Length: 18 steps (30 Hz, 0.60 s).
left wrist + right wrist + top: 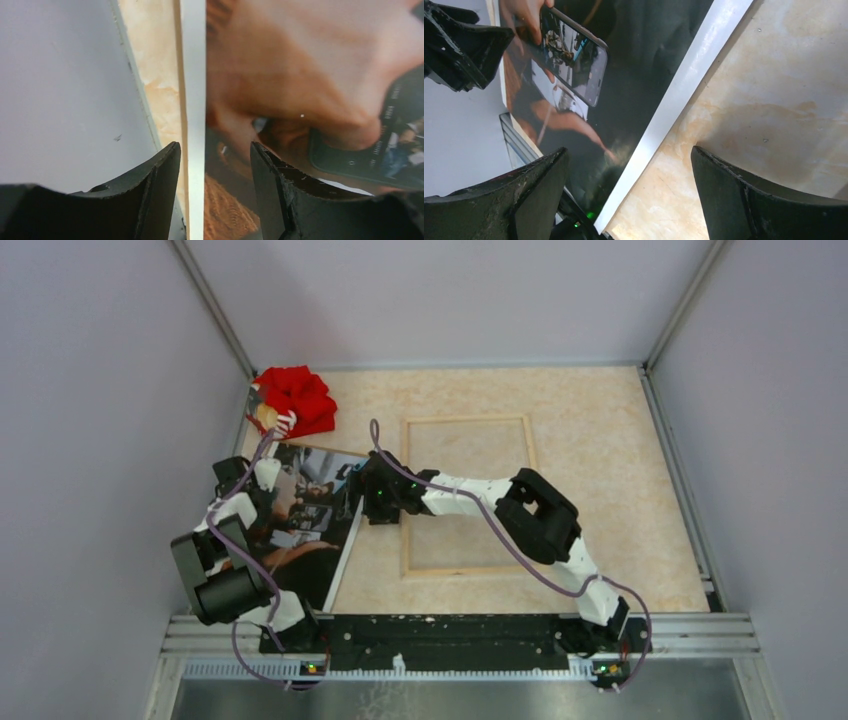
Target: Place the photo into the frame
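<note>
The photo (310, 505), a dark glossy print with a white border, lies flat at the left of the table. In the left wrist view the photo (310, 75) has its white left border running between my left gripper's (214, 147) fingers, and the gripper is part shut. From above, the left gripper (262, 480) sits at the photo's left edge. My right gripper (365, 490) is at the photo's right edge. Up close the right gripper (629, 150) stands wide open, straddling the border of the photo (639, 60) and bare table. The frame (466, 420), its light wood side up, lies mid-table to the right of the photo.
A red crumpled cloth-like object (295, 400) sits in the back left corner, just beyond the photo. The grey side wall (65, 90) stands close to the photo's left edge. The table's (600, 470) metal front rail (450, 625) runs below the photo's near end.
</note>
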{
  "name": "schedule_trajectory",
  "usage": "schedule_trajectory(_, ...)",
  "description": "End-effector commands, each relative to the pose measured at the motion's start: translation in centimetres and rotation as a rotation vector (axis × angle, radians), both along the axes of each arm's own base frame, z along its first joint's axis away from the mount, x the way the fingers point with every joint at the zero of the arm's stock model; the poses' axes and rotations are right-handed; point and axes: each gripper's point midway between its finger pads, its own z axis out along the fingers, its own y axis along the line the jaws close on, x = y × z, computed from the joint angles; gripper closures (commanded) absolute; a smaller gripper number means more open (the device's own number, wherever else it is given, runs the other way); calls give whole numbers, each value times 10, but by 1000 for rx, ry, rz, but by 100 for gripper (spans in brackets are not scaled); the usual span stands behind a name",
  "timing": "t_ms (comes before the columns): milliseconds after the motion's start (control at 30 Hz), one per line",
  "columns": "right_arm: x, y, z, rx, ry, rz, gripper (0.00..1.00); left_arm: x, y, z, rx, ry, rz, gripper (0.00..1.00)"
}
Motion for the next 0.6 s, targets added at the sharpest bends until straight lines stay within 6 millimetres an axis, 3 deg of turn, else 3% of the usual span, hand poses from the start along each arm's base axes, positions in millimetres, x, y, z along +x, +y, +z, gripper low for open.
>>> schedule_trajectory(0,-1,-28,-46,-109,76,-81,7,-44,-63,-45,-304,183,-54,38)
schedule_trajectory(100,0,-32,-47,-95,82,-114,7,-33,-65,-25,-335,143,-51,39)
schedule_trajectory(200,1,-34,-46,-88,77,-136,7,-6,-60,25,-321,23,-70,37)
schedule_trajectory(267,2,-34,-48,-78,84,-141,7,9,-44,55,-245,-51,-50,36)
schedule_trajectory(333,1,-33,-51,-76,94,-139,8,20,-7,75,-68,-118,41,35)
schedule_trajectory(467,0,-35,-51,-57,100,-138,8,21,43,76,174,-162,147,35)
schedule_trajectory(567,0,-36,-49,-47,100,-136,8,16,55,60,238,-143,174,36)
